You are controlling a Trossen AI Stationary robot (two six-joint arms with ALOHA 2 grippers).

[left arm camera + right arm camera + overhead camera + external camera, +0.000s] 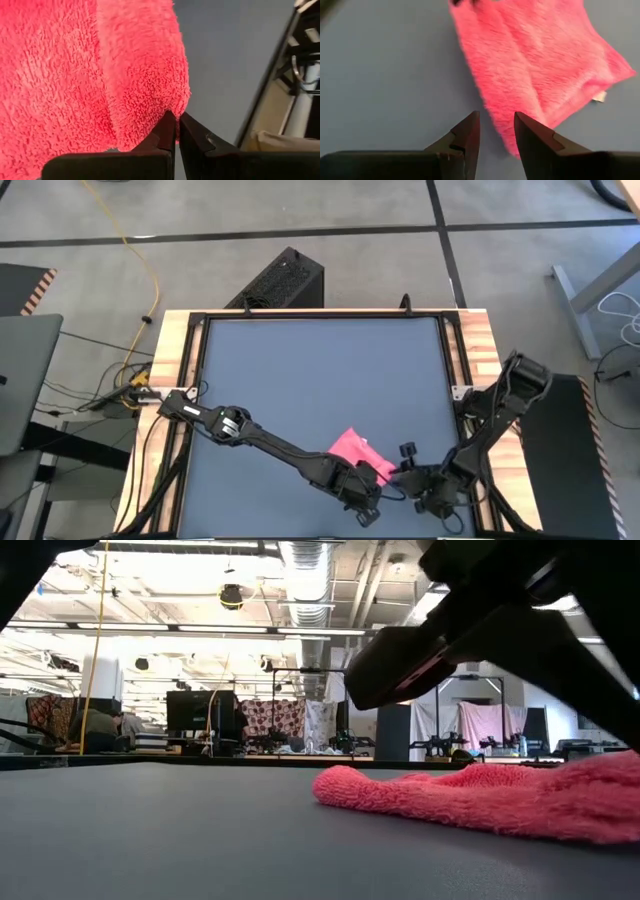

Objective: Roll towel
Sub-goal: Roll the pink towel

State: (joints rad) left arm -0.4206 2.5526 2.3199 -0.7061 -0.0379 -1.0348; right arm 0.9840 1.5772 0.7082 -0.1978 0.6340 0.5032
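Two dark grippers meet at the near edge of the dark grey tabletop (320, 370), where the small bright pink fleecy towel (358, 454) lies loosely folded and not yet rolled. Left gripper (176, 120): fingers pressed fully together, tips touching the towel's folded edge; whether any cloth is pinched between them cannot be told. Right gripper (496, 131): fingers (470, 131) parted about halfway, holding nothing, tips just short of the towel's near edge – a white label (599, 96) marks one corner.

Risks, as judged: the soft pile may slip from so slight a pinch, letting the fold spring flat; the cloth may slide over the smooth surface rather than turn; the two grippers, close together, may collide – or the towel may drop off the near edge.
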